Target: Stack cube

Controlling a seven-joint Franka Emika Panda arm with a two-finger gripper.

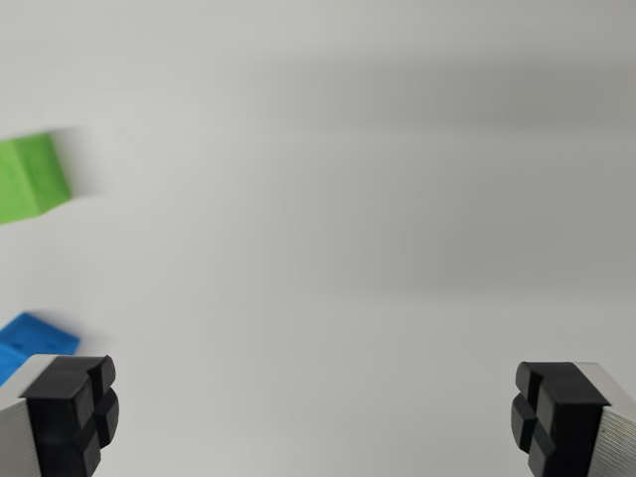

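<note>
A green cube (pixel 30 179) lies at the wrist view's left edge, partly cut off. A blue cube (pixel 32 343) shows at the lower left, just above and behind the left fingertip (pixel 72 412), partly hidden by it. My gripper (pixel 316 412) stands wide open, its two black pads at the bottom corners, with nothing between them. Both cubes lie left of the gap between the fingers.
A plain white table surface (pixel 348 199) fills the view, with a soft grey shadow band across the top right.
</note>
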